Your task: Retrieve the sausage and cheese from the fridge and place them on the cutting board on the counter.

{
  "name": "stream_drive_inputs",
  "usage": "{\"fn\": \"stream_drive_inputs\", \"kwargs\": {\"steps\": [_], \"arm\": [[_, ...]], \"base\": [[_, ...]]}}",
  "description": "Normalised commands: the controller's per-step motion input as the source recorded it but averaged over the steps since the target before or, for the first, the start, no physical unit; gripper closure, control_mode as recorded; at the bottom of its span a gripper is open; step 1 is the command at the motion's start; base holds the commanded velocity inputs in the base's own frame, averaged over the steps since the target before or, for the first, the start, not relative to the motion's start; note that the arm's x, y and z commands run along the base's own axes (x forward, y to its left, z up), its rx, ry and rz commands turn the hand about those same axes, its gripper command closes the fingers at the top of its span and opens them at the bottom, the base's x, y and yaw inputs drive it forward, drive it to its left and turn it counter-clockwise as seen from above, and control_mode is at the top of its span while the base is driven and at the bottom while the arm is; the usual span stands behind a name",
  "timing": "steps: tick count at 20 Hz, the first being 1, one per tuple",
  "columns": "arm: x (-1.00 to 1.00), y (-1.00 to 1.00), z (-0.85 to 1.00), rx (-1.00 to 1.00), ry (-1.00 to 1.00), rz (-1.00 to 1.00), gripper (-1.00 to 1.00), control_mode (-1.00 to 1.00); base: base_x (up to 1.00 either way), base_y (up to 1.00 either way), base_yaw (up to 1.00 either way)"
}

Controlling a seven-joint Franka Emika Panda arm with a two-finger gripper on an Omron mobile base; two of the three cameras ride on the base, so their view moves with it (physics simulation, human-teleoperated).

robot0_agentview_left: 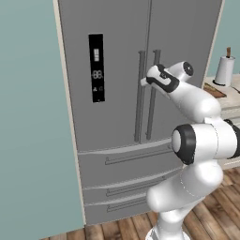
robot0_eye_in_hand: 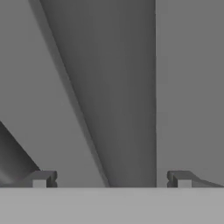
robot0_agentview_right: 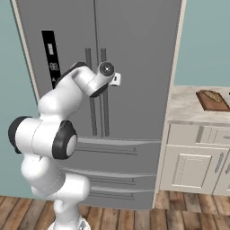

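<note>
Two doors: both leaves of the fridge (robot0_agentview_left: 117, 93) are closed; tall grey French-door unit, seam running down the middle.
Handles: two long vertical bar handles (robot0_agentview_left: 145, 96) stand side by side at the seam, darker grey than the door faces.
Display: a black display panel (robot0_agentview_left: 96, 68) sits on the left door, with pale symbols on it.
Drawers: lower drawers (robot0_agentview_left: 126, 173) below the doors, each with a horizontal bar pull, all shut.
Gripper: the gripper (robot0_eye_in_hand: 111, 179) is at the door handles at upper-handle height; in the hand view its two dark finger tips stand far apart, jaws wide, with a broad grey bar running between them. Contact with the bar cannot be told.
Counter: the counter (robot0_agentview_right: 184, 108) lies to the right of the fridge, pale beige marbled top over cream cabinet fronts.
Cutting board: the cutting board (robot0_agentview_right: 212, 99) rests on the counter, brown, darker at its edges, well apart from the gripper.
Paper towel roll: a white roll on an upright holder (robot0_agentview_left: 224, 70) stands on the counter.
Floor: wooden planks (robot0_agentview_right: 179, 215).
</note>
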Motion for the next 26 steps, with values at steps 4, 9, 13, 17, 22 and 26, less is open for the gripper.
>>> {"fn": "stream_drive_inputs", "kwargs": {"steps": [4,9,13,17,22,26], "arm": [[0.02,-0.16,0.00,0.00,-0.04,0.00,-1.00,-1.00],[0.25,-0.06,0.00,0.00,-0.07,-0.01,-1.00,-1.00],[0.64,0.17,0.00,0.00,-0.05,0.00,1.00,-1.00],[0.66,0.43,0.00,0.00,-0.05,0.00,1.00,-1.00],[0.28,0.04,0.06,0.00,0.00,0.00,1.00,-1.00],[-0.44,-0.31,0.51,0.00,0.09,0.00,1.00,-1.00]], "base": [[0.00,0.00,0.00],[0.00,0.00,0.00],[0.00,0.00,0.00],[0.00,0.00,0.00],[0.00,0.00,0.00],[0.00,0.00,0.00]]}}
